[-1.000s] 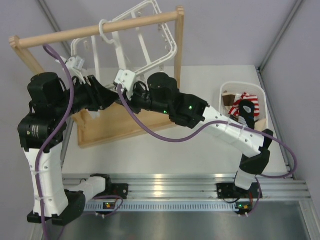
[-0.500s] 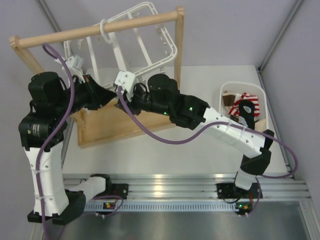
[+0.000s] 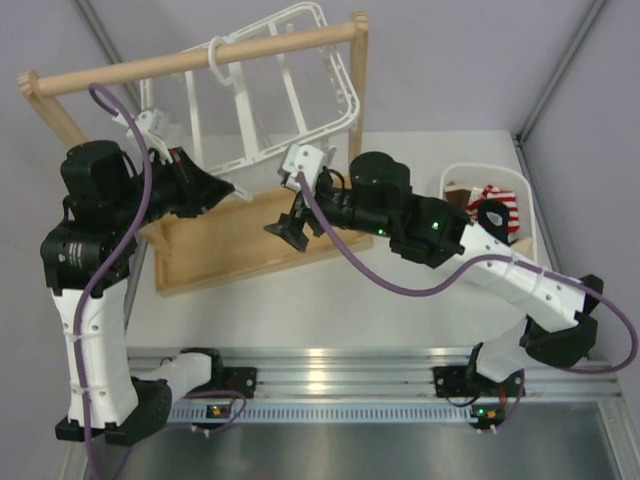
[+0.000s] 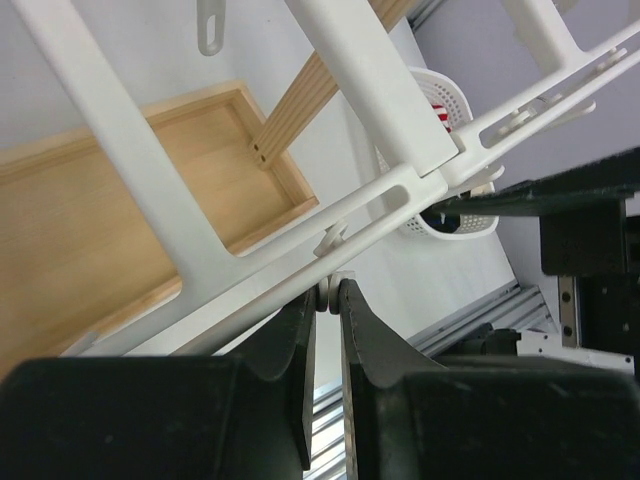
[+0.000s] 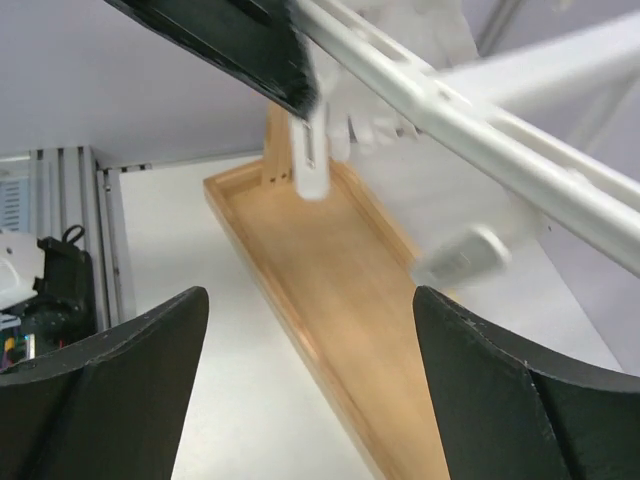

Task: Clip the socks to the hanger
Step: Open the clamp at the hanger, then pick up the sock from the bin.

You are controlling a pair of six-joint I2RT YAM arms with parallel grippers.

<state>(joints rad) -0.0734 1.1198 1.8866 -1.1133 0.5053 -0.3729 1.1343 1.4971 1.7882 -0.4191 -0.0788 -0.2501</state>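
Right fingers [image 3: 284,228] withdrawn from hanger [image 4: 370,70], spread; left fingers [image 4: 355,320] pinching it.

Bright even overhead light, soft shadows on the tabletop [image 3: 300,300], glare on the metal rail [image 3: 320,355]; right wrist view motion-blurred across the hanger [image 5: 470,118], left claw [image 4: 332,290] dark and soft up close.

The white tabletop [image 3: 400,300] carries a shallow wooden tray [image 3: 215,255] on the left, with wooden posts standing in it. A white basket [image 3: 478,167] stands at the right, well apart. A metal rail [image 3: 340,375] runs along its near edge.
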